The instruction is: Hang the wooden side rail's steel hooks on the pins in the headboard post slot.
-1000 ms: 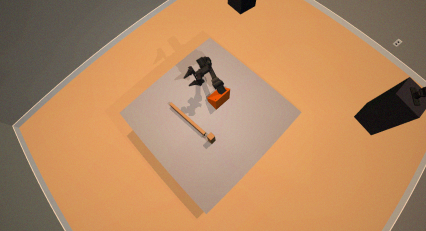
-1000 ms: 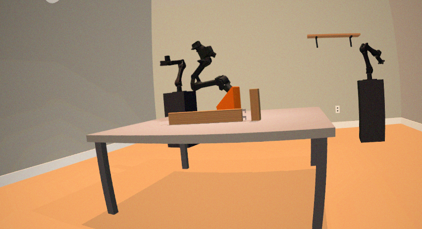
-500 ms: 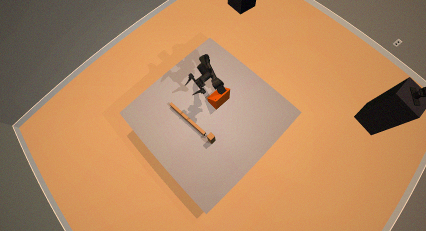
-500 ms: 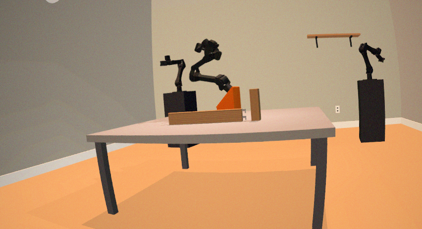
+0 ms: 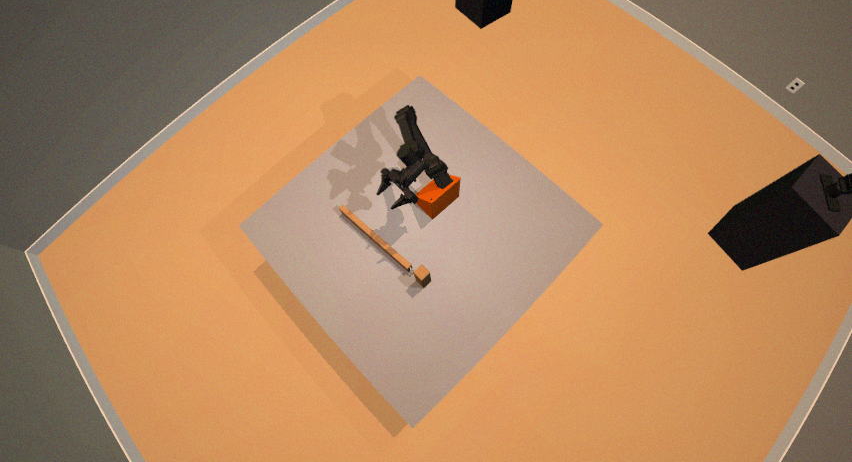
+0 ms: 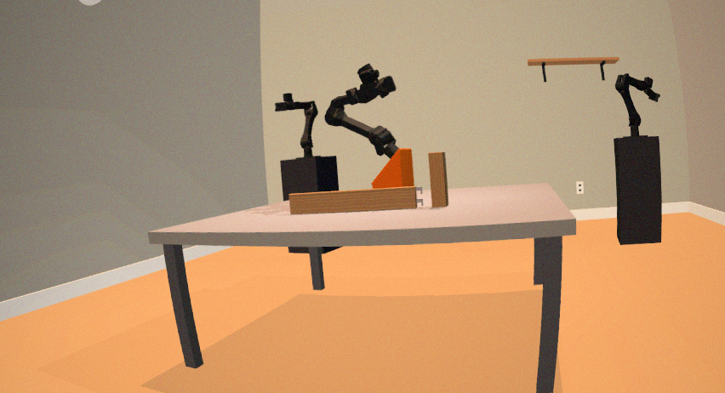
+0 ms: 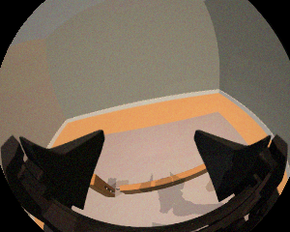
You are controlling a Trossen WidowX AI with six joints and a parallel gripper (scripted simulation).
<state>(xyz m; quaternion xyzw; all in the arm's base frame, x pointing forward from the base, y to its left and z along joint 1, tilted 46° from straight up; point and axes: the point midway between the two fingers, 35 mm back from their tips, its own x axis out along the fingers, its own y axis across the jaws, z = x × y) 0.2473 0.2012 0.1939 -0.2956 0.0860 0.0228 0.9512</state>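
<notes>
The wooden side rail (image 5: 390, 250) (image 6: 352, 202) (image 7: 184, 179) stands on its long narrow edge on the table. Its steel hooks (image 6: 419, 190) stick out from the end nearest the post. The headboard post (image 5: 422, 275) (image 6: 437, 179) (image 7: 101, 186) stands upright, with a small gap between it and the hooks in the exterior view. Small details show on its rail-facing side in the wrist view; the slot's pins are too small to make out clearly. My gripper (image 5: 386, 200) (image 7: 151, 135) is open and empty, high above the table on the robot-base side of the rail, touching neither rail nor post.
The orange base mount (image 5: 440, 199) (image 6: 407, 167) of my arm stands on the table (image 5: 506, 220) (image 6: 507, 202), behind the rail in the exterior view. Black pedestals (image 5: 775, 214) (image 6: 638, 187) (image 6: 308, 174) with other arms stand on the floor away from the table.
</notes>
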